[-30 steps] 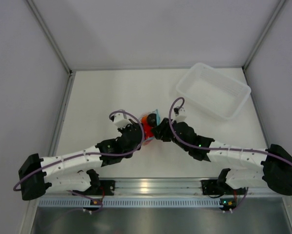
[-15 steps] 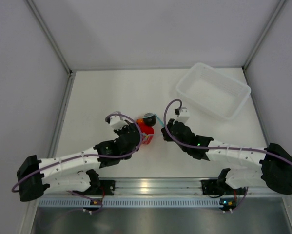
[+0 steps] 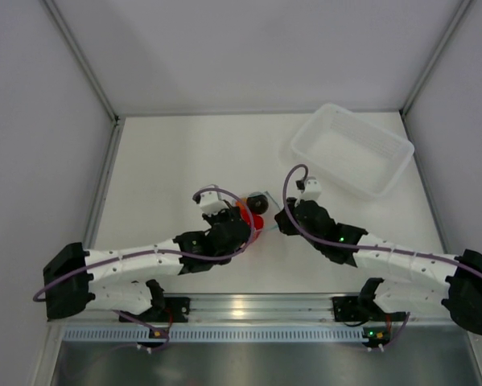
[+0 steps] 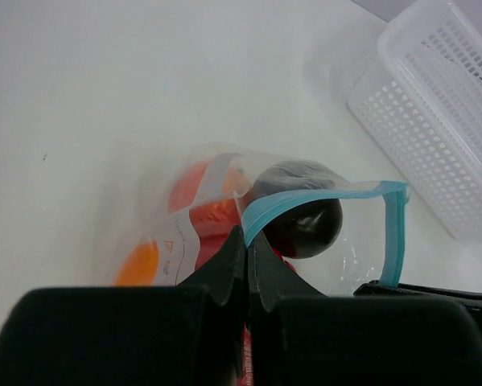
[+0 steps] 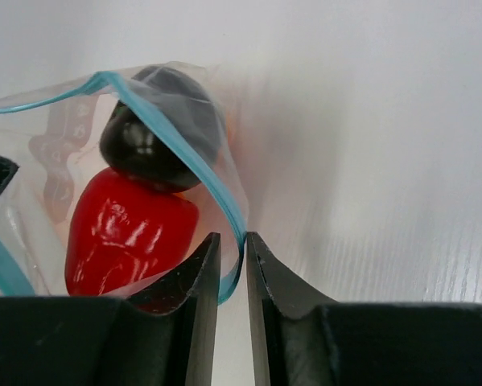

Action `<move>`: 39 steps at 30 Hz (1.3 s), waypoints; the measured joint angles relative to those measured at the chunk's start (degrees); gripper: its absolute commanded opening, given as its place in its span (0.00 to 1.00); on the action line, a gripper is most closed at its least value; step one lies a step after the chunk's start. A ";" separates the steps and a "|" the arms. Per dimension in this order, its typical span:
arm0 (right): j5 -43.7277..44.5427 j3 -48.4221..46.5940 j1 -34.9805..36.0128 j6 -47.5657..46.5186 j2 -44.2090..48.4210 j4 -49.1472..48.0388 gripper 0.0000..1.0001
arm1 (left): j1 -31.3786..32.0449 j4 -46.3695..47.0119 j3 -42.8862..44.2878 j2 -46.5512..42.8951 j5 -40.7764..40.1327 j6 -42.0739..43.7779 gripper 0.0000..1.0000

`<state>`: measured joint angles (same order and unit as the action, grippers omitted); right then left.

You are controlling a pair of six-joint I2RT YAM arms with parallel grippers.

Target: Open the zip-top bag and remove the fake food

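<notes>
A small clear, crinkly plastic zip-top bag (image 3: 257,211) with a light-blue zip strip (image 4: 321,197) lies near the middle of the white bench (image 3: 168,153), between the two arms. Its mouth gapes in a loop. The left gripper (image 4: 246,241) has its jaws pressed together on one side of the strip. The right gripper (image 5: 231,245) has its jaws slightly apart on the opposite side, with the blue edge between the tips.

Inside the bag, a glossy blackish round toy piece (image 5: 156,133) sits nearest the mouth. A shiny red toy pepper (image 5: 128,233) touches it, and an orange round toy fruit (image 4: 138,264) lies deeper in, against the plastic wall.

There is faint printing (image 5: 59,165) on the bag, small marks and symbols too blurred to read. I can make out no brand or label anywhere else.

A white translucent rectangular tray (image 3: 352,149) with perforated walls stands at the far right of the bench, well apart from the bag.
</notes>
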<state>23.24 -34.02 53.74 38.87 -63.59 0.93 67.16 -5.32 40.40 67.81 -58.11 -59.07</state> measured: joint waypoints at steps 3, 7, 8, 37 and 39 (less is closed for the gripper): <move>-1.75 -0.31 0.02 -0.52 2.16 1.11 0.29 | 0.35 -0.04 1.22 1.49 0.17 0.07 0.00; -2.49 -1.84 0.02 -0.74 4.33 2.69 0.34 | 0.39 -0.22 2.43 2.99 0.33 -0.15 0.00; -2.56 -2.14 0.04 -0.61 4.66 2.71 0.35 | 0.42 -0.24 2.69 3.41 0.52 -0.42 0.00; -10.43 1.07 -3.91 20.28 -8.79 -17.07 0.59 | 1.20 -0.37 3.04 4.11 1.75 -2.91 0.00; -10.51 1.99 -4.81 20.87 -9.81 -17.84 0.59 | 1.20 -0.39 2.80 3.61 1.86 -2.93 0.00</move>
<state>12.73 -32.03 48.93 59.75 -73.41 -16.91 68.36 -5.72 43.20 71.42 -56.25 -62.00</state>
